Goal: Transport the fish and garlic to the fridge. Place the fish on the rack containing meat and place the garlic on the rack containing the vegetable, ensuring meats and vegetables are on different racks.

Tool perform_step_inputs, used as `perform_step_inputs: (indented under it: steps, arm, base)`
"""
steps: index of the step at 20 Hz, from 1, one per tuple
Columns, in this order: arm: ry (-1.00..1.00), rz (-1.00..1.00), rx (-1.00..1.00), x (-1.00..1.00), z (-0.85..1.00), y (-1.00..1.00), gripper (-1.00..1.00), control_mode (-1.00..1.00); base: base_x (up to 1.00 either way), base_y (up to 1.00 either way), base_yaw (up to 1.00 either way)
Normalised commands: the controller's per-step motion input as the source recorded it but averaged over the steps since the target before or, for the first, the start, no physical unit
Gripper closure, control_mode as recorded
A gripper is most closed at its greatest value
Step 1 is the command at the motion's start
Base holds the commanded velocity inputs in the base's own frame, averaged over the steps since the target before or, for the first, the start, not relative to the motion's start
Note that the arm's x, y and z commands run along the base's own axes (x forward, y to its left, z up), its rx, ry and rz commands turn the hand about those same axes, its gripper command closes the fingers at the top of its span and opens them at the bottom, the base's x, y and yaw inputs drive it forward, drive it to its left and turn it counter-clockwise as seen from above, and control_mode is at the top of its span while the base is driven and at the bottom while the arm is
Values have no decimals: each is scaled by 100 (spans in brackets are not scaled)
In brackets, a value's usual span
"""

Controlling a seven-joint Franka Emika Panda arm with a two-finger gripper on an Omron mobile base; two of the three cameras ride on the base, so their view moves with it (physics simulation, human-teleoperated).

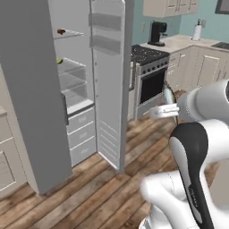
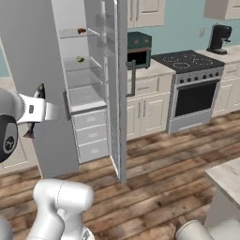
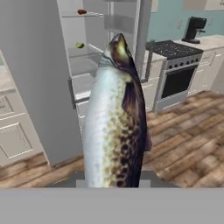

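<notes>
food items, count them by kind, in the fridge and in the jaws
fish: 1, held in the jaws
meat: 1, on the higher fridge shelf
vegetable: 1, on the shelf below
total: 3

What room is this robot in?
A kitchen, a computer-drawn one. There is a tall grey fridge with its door open, a stove with an oven beside cream cabinets, and a coffee maker on the counter. The floor is wood.
</notes>
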Motion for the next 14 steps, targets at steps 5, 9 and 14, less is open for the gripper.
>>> perform_step_inputs:
  steps: [5, 9, 14]
  arm:
    - [0, 0, 0, 0, 0, 0, 100, 100]
    - [0, 0, 0, 0, 0, 0, 100, 100]
    - [0, 0, 0, 0, 0, 0, 100, 100]
  base:
    - [100, 83, 8]
    - [100, 19, 12]
    - [100, 0, 17]
